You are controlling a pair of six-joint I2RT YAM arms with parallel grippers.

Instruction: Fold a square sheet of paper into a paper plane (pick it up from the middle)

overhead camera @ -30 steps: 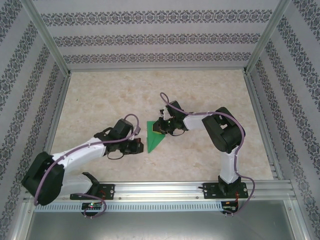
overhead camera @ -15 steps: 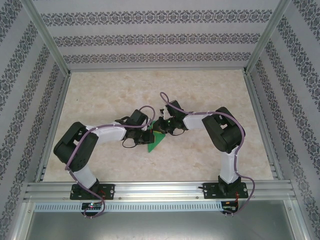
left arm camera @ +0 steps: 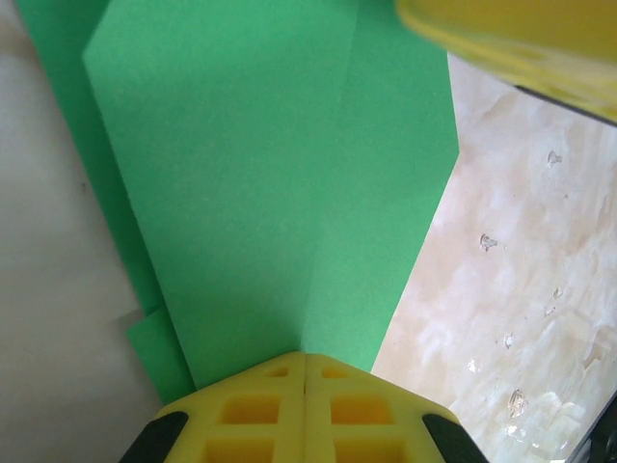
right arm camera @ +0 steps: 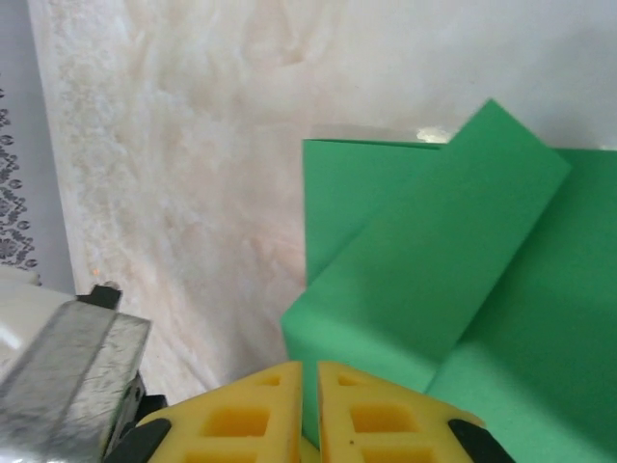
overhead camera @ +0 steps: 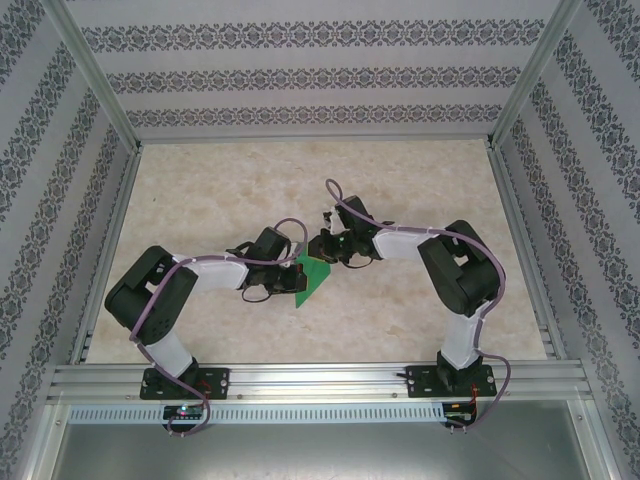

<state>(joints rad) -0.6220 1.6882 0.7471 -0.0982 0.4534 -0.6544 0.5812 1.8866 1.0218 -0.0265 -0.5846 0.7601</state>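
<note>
**Top external:** The left arm has swung down and inward within the last second. Its left gripper (overhead camera: 288,270) now sits on the left edge of the green sheet (overhead camera: 314,282) at mid-table. It faces the right gripper (overhead camera: 327,250), which has just lifted off the sheet's far edge. The sheet is already folded to a point aimed at the near edge, and it is now pressed down by the left gripper alone (a set-up for the next crease, by the look of it, not a finished plane).

**Left wrist:** The left gripper (left arm camera: 305,360) has its yellow fingers (left arm camera: 241,410) pressed together, resting on the green sheet (left arm camera: 260,183) just where a crease runs into them. Folded layers peek out at the left. A yellow finger of the right gripper juts in at the top right.

**Right wrist:** The right gripper (right arm camera: 309,369) is all but shut, hovering empty over a folded flap (right arm camera: 434,251) of the green sheet (right arm camera: 540,367). The rest of the paper lies flat beyond.

**Surface and room:** The pale marbled tabletop (overhead camera: 220,190) carries a few small specks (left arm camera: 487,241) beside the paper. Patterned wallpapered walls (overhead camera: 320,80) close in three sides. An aluminium rail (overhead camera: 320,378) along the near edge carries both arm bases.
</note>
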